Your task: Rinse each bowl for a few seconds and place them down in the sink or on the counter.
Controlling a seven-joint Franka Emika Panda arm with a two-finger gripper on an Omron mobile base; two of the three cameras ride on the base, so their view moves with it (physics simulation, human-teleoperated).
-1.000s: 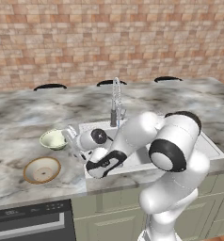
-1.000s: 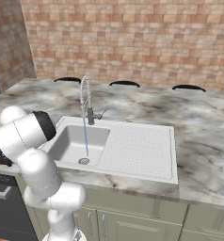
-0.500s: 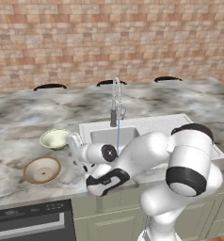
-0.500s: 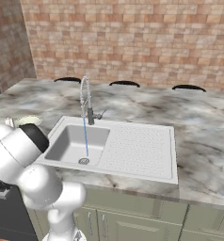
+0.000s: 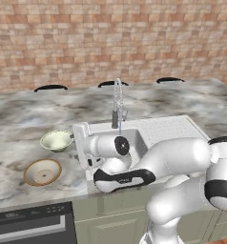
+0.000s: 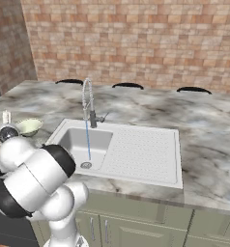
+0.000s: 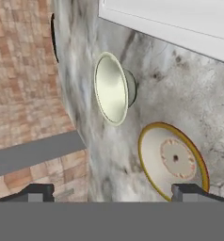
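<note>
While water runs in a thin stream from the faucet (image 5: 118, 102) into the sink (image 5: 175, 127), seen from the left base camera: both bowls sit untouched on the counter (image 5: 20, 119), left of the basin. Green-cream bowl (image 5: 56, 140) farther back, close to the sink's left edge; tan-rimmed bowl (image 5: 42, 171) nearer the counter's front edge, the two apart with bare marble between. Gripper (image 5: 80, 151) held just right of them, over the sink's left rim, pointed leftward toward the bowls — roughly level between the two, slightly nearer the green-cream one. Fingers not clearly readable here.

From the right base camera: green-cream bowl (image 6: 29, 126) visible at the far left on the marble, upright, beside the basin's outer wall. Sink's draining board on the right, drain under the stream. Arm's white bulk low at left, blocking the front of the counter.

From the hand camera — rolled, so the counter runs upright: fingertips spread wide at the bottom corners, nothing between them. Gripper (image 7: 116, 194) empty. Tan-rimmed bowl (image 7: 172, 161) just ahead of one fingertip; green-cream bowl (image 7: 113, 88) farther ahead and more central. Round bowls, so no long axis to match; a rim pinch likely needed.

Veined grey-beige marble throughout, brick wall (image 5: 110, 38) behind, dark appliance front (image 5: 32, 226) under the counter at left.
</note>
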